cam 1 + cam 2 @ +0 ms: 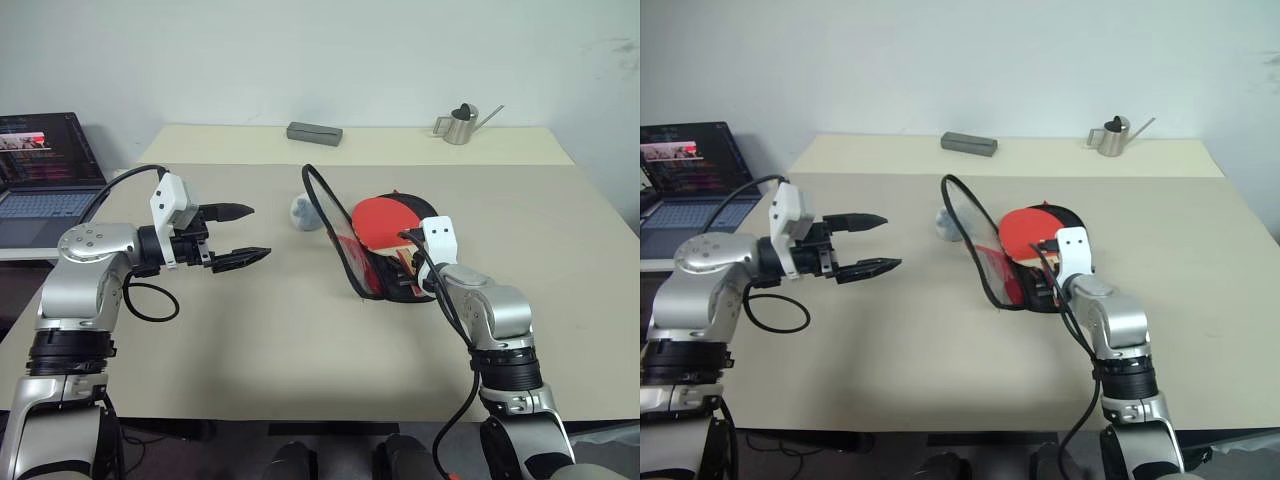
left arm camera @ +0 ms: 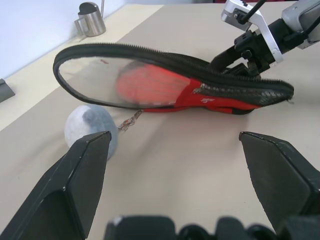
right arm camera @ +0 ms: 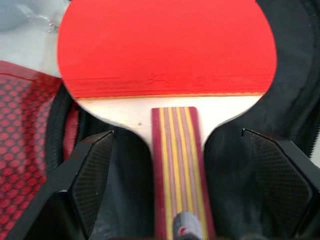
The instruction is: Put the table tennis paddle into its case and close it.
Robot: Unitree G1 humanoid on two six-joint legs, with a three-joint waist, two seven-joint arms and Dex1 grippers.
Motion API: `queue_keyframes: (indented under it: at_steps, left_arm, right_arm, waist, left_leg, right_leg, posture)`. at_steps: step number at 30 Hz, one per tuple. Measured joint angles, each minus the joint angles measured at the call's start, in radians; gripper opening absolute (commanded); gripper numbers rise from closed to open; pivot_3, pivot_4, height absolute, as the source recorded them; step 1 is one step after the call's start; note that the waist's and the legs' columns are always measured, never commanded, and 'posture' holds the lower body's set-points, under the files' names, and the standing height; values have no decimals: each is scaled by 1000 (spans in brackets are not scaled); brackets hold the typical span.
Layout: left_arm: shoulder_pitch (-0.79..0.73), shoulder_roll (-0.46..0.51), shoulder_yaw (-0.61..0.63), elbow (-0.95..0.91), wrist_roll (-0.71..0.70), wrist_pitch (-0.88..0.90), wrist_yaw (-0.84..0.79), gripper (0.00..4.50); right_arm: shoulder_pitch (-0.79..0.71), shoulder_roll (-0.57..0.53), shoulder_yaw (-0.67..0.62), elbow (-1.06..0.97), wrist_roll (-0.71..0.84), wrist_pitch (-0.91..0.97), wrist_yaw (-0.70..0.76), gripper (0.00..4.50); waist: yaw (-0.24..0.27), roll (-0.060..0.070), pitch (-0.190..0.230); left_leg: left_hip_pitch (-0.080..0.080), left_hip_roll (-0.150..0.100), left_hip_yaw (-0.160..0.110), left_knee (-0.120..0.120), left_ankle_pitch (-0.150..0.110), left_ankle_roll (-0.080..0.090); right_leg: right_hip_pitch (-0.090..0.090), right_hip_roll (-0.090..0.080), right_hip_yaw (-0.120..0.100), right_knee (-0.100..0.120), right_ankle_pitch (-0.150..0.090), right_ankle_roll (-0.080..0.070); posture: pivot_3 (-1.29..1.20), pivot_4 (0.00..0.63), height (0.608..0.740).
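Note:
The table tennis paddle (image 1: 384,219) lies red face up inside the open case (image 1: 338,238), with its striped wood handle (image 3: 176,165) pointing toward me. The case's see-through mesh lid stands upright on its edge at the paddle's left, and the zip pull (image 2: 129,122) dangles from it. My right gripper (image 3: 177,132) is open at the handle end, one finger on each side of the handle and neither touching it. My left gripper (image 1: 258,231) hangs open above the table, well left of the case and pointing at it.
A pale grey ball-like object (image 1: 303,211) sits on the table just behind the lid. A grey box (image 1: 314,132) and a small metal watering can (image 1: 462,124) stand at the table's far edge. An open laptop (image 1: 45,170) is on a side surface at the left.

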Motion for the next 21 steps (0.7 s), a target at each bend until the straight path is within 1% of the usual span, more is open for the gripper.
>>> queue_keyframes:
  at_steps: [13, 14, 15, 16, 21]
  left_arm:
    - [4, 0, 0, 0, 0, 0, 13, 4500]
    - [4, 0, 0, 0, 0, 0, 13, 4500]
    - [4, 0, 0, 0, 0, 0, 13, 4500]
    - [4, 0, 0, 0, 0, 0, 13, 4500]
    - [4, 0, 0, 0, 0, 0, 13, 4500]
  right_arm:
    - [7, 0, -2, 1, 0, 11, 5, 4477]
    - [7, 0, -3, 1, 0, 11, 5, 4108]
    - [7, 1, -3, 1, 0, 11, 5, 3941]
    - [7, 1, -3, 1, 0, 11, 5, 3641]
    - [7, 1, -4, 1, -1, 11, 4, 1901]
  waist:
    - [0, 0, 0]
    - [0, 0, 0]
    - [0, 0, 0]
    - [0, 0, 0]
    - [0, 0, 0]
  left_leg:
    - [0, 0, 0, 0, 0, 0]
    - [0, 0, 0, 0, 0, 0]
    - [0, 0, 0, 0, 0, 0]
    - [0, 0, 0, 0, 0, 0]
    - [0, 0, 0, 0, 0, 0]
  right_leg:
    - [0, 0, 0, 0, 0, 0]
    - [0, 0, 0, 0, 0, 0]
    - [0, 0, 0, 0, 0, 0]
    - [0, 0, 0, 0, 0, 0]
    - [0, 0, 0, 0, 0, 0]
  posture:
    - [0, 150, 740]
    - [0, 150, 740]
    - [0, 150, 740]
    - [0, 150, 740]
    - [0, 150, 740]
